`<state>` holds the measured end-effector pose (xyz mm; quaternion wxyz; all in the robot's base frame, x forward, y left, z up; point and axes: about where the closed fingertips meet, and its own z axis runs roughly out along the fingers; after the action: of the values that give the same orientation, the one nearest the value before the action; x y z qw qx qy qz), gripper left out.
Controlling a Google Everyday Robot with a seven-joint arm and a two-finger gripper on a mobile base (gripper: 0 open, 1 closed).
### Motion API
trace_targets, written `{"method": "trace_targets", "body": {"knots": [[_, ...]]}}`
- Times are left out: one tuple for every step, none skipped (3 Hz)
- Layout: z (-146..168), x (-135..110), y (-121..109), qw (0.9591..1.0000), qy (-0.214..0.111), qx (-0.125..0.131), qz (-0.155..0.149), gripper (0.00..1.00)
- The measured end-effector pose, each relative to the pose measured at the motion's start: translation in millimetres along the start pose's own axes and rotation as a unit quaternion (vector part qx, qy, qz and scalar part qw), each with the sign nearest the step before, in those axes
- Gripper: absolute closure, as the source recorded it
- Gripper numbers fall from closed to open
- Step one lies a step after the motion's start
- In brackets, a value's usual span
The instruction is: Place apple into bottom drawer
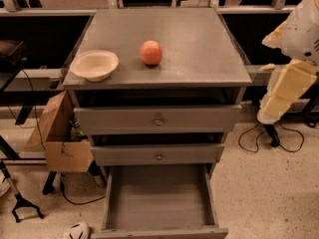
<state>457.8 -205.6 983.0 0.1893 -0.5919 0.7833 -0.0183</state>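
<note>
The apple (150, 53), small and red-orange, sits on top of the grey cabinet (199, 44), near the middle and towards the front. The bottom drawer (159, 198) is pulled out at the foot of the cabinet, and its plain grey inside holds nothing. My gripper (273, 109) hangs at the end of the cream arm at the right edge of the view. It is beside the cabinet's right front corner, above the top surface and well apart from the apple. It holds nothing that I can see.
A cream shallow bowl (94, 64) stands at the front left of the cabinet top. The two upper drawers (158, 119) with brass knobs are slightly open. A cardboard box (60, 138) leans on the left side. Cables (279, 138) lie on the speckled floor at the right.
</note>
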Motion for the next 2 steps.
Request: {"method": "trace_targets", "body": {"knots": [[11.5, -41.3, -34.3, 0.9974, -0.063, 0.005, 0.034, 0.00], [27.0, -94.6, -74.6, 0.9882, -0.128, 0.000, 0.084, 0.00]]}}
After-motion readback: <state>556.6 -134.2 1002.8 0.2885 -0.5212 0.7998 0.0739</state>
